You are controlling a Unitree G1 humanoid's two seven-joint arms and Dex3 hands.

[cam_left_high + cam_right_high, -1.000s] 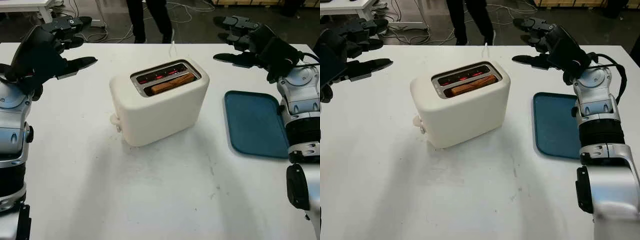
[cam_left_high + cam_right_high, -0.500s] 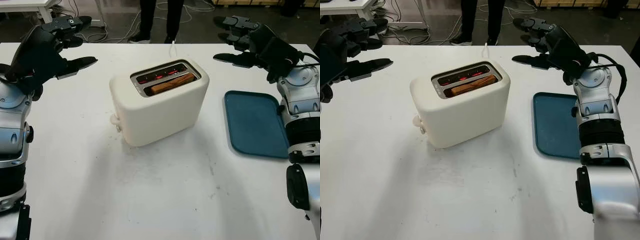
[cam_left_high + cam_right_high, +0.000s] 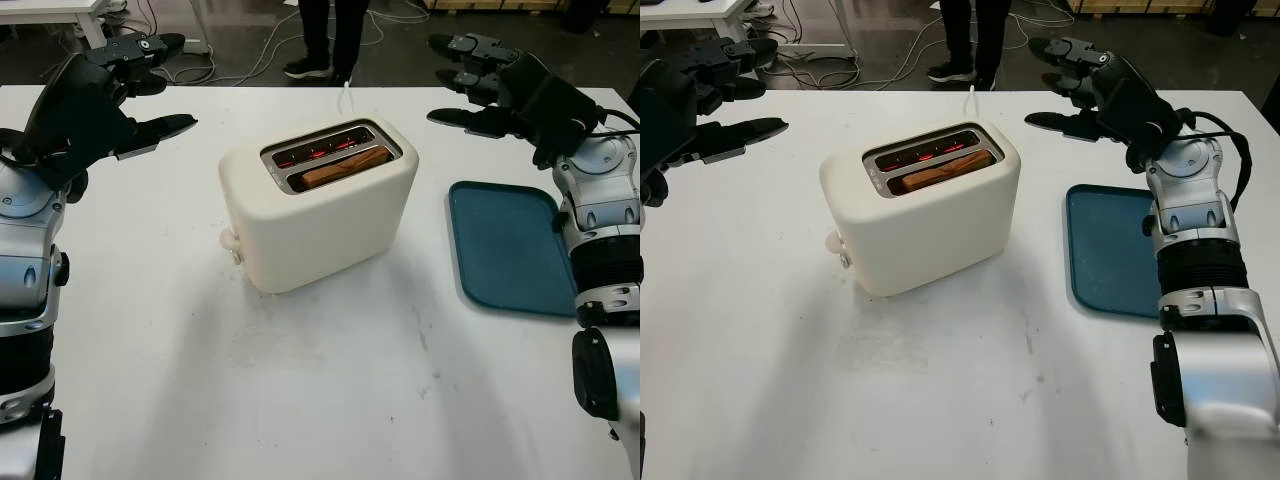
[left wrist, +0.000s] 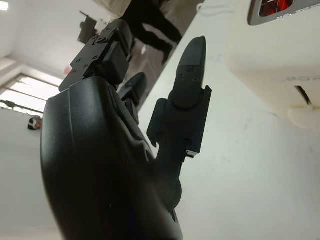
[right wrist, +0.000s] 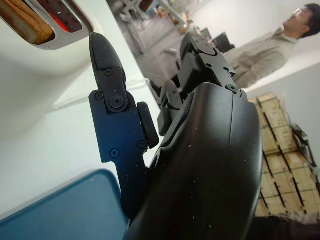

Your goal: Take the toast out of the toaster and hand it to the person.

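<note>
Toast, a browned slice [image 3: 343, 166], is seen seated in the near slot of the cream, rounded plastic toaster [image 3: 318, 205] at mid-table, its far slot glowing red. Nothing has been grasped: the black left hand [image 3: 112, 88] is held open above the table's far left, the black right hand [image 3: 490, 88] open above the far right, beyond the flat blue tray [image 3: 512, 247]. A person's legs [image 3: 333, 32] are seen past the far edge. Reach, extraction and handover are judged all left to do
</note>
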